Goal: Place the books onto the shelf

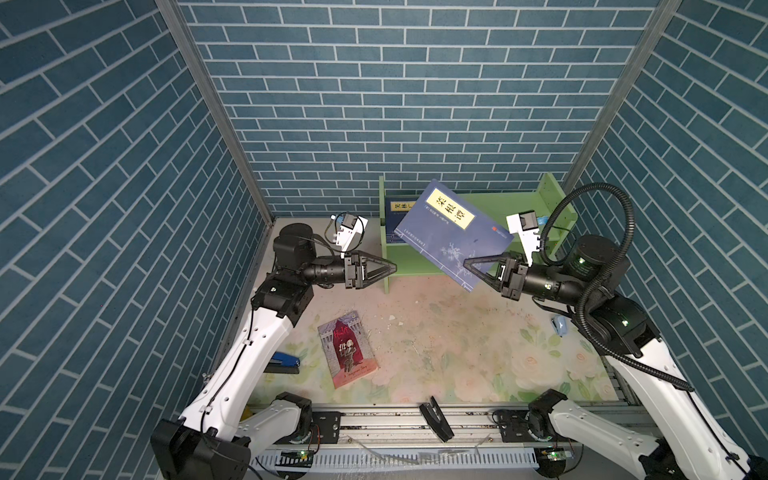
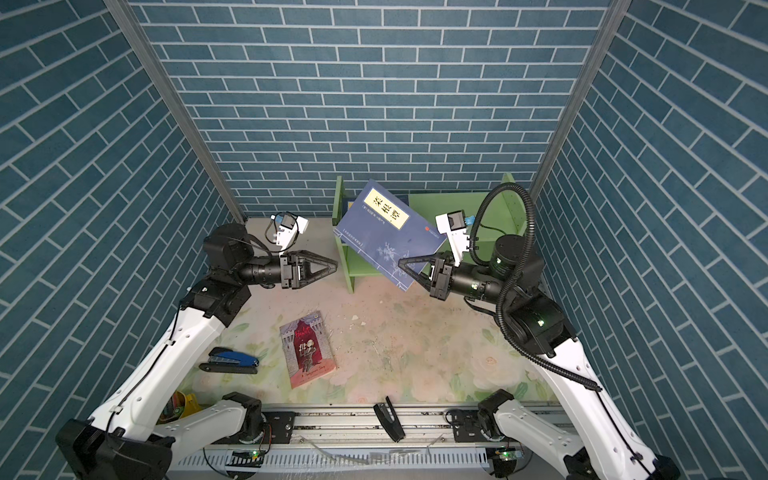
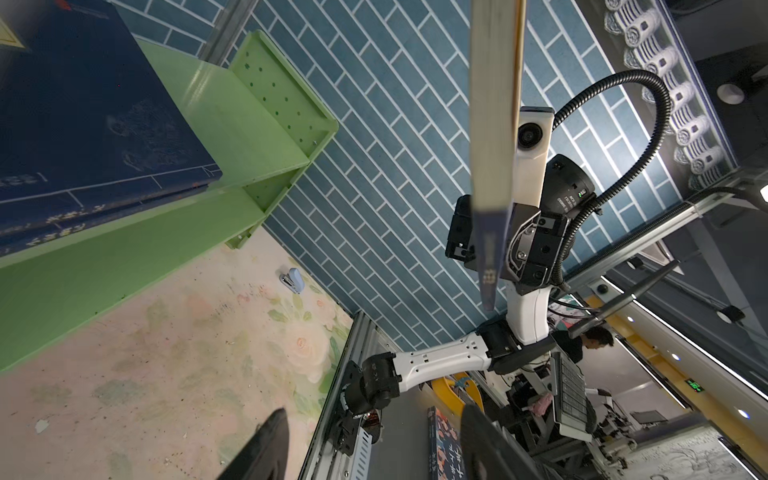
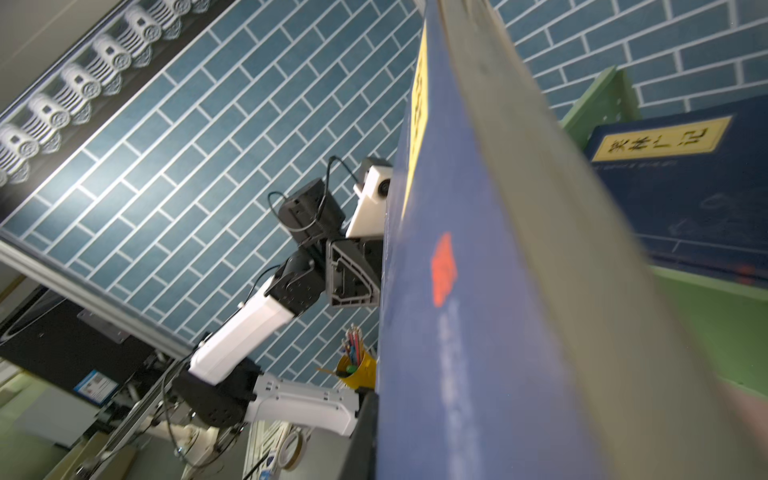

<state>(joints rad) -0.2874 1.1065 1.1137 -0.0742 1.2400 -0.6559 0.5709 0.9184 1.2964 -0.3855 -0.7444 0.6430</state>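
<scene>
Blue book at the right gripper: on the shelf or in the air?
In the air, tilted: the right gripper pinches a lower corner of the blue book, which the left wrist view shows clear of the shelf.

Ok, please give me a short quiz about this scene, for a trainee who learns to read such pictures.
1. True or false: the left pincer holds a book.
2. The red-and-grey book is: A) flat on the table; B) held in the air; C) in the left pincer.
3. Which pincer grips the dark blue book in the air?
Key: 1 false; 2 A; 3 the right pincer.
</scene>
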